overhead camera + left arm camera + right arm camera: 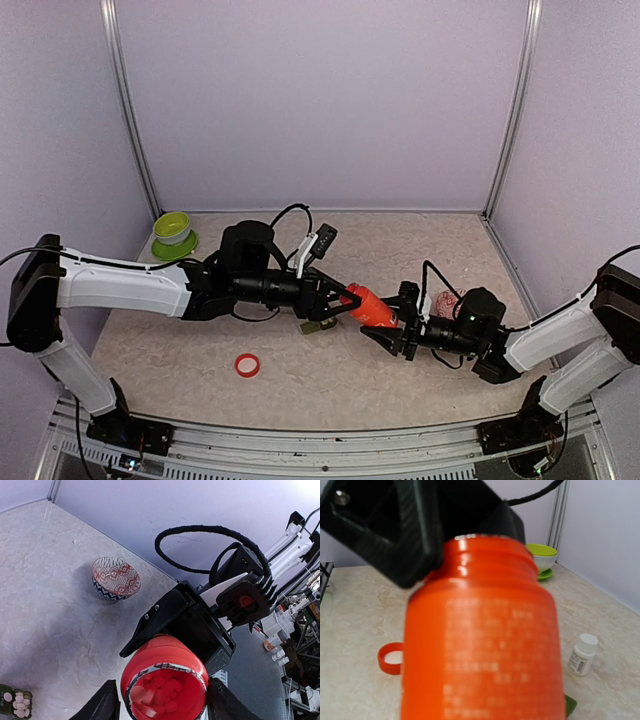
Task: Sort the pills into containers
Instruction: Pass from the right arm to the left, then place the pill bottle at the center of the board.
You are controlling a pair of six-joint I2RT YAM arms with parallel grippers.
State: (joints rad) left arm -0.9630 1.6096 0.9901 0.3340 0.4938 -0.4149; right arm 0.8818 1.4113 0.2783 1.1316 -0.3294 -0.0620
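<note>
Pills (159, 694) fill the bottle (372, 307) your right gripper (388, 322) pinches; your left gripper (343, 301) straddles its mouth, spread, over marbled table (200, 370), lilac walls (320, 100).

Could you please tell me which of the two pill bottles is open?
The orange bottle in the right hand: its mouth is uncapped, with pills showing inside. The small white bottle standing nearby has its cap on.

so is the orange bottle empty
No, the left wrist view looks straight into the uncapped orange bottle and shows a heap of pills inside it.
</note>
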